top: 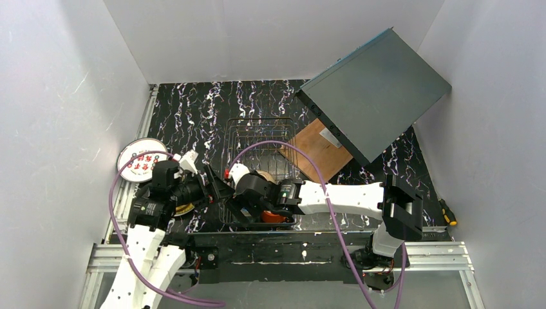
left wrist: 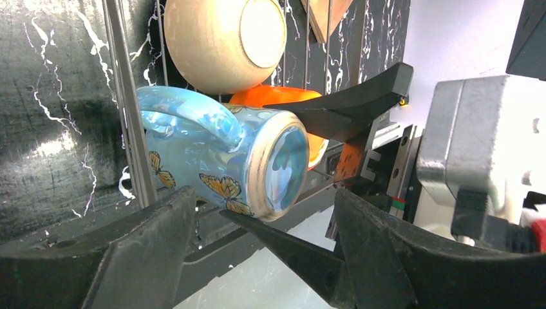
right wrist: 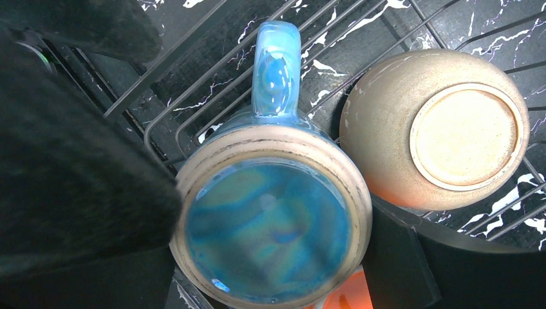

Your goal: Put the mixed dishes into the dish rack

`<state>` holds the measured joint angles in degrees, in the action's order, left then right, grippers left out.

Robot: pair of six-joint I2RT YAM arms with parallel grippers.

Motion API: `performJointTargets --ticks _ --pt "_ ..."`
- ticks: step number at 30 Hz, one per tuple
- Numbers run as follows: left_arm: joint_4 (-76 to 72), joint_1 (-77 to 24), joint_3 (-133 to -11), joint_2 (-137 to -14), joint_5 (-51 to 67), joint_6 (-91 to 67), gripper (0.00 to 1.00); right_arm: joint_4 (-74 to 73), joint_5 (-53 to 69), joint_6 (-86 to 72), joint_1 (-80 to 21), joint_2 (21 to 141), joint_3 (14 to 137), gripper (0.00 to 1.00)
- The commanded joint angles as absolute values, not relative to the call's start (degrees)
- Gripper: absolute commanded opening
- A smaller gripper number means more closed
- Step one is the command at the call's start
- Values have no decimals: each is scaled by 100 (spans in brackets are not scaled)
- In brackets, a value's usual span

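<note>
Although the blue mug sits inside the right claw, I cannot tell if it squeezes; the left claw, facing the mug's bottom, is spread, released.

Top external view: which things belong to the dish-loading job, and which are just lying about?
Job:
- dish rack
- blue butterfly mug
- orange mug
- tan bowl
- white plate with red marks

Lying about:
- wooden board
- grey slanted panel
- yellow-and-black tool, right edge
</note>
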<state>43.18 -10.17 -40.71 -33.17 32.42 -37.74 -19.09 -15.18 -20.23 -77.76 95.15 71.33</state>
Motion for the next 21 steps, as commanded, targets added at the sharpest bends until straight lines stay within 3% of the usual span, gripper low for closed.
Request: performJointTargets --ticks 1,9,21 --pt "4193 -1036 -3906 -3435 3526 -3682 75 -1063 -1462 -2018 -7787 9102 7217 98" --pt "3985 -1037 -3697 -4057 4116 -3529 64 -1016 -1422 -1978 -7783 9143 7262 98" --pt "4661 -1680 -3804 -4701 3071 -3655 64 -910 -1337 -1919 -7736 9124 7379 100"
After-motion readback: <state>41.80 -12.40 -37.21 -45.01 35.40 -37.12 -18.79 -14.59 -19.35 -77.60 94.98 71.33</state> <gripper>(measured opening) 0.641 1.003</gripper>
